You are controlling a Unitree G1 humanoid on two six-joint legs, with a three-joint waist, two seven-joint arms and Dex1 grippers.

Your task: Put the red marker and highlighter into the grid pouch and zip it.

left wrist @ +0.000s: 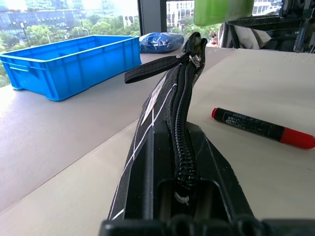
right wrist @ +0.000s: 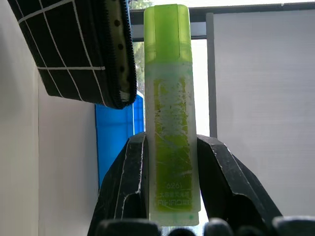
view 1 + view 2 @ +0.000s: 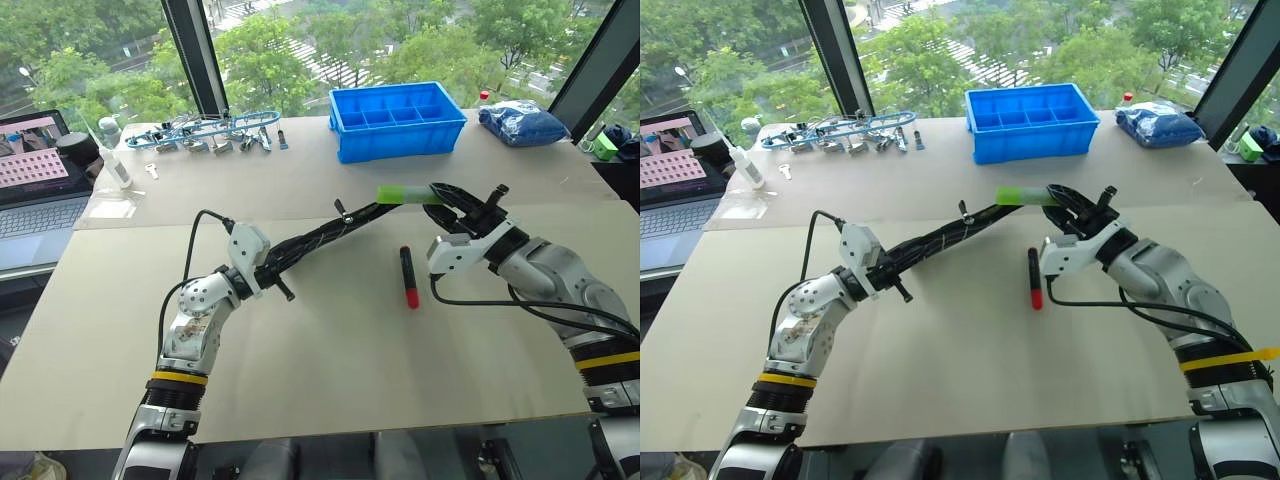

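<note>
Highlighter sits clamped between the two black fingers of my right gripper, cap end pointing away from my wrist toward the upper end of the grid pouch. From my right wrist camera the cap stands just beside the pouch's zipper edge, with a thin gap between them; I cannot tell whether that edge is parted there.

My left gripper is closed tight on the near end of the grid pouch and holds it off the table, slanting up and away toward my right side, zipper edge uppermost. The black zipper strap sticks out sideways near the far end.

Red marker lies flat on the table between my two arms, below the raised pouch and just beside my right wrist, black part away from me, red part toward me. It touches nothing else.

Open tabletop spreads wide in front of me and under both arms. Well beyond the pouch, a blue bin stands near the far edge of the table, with a blue bag to its right and a scatter of metal tools to its left. A laptop sits off the left edge, and a white bottle stands close to that corner.
</note>
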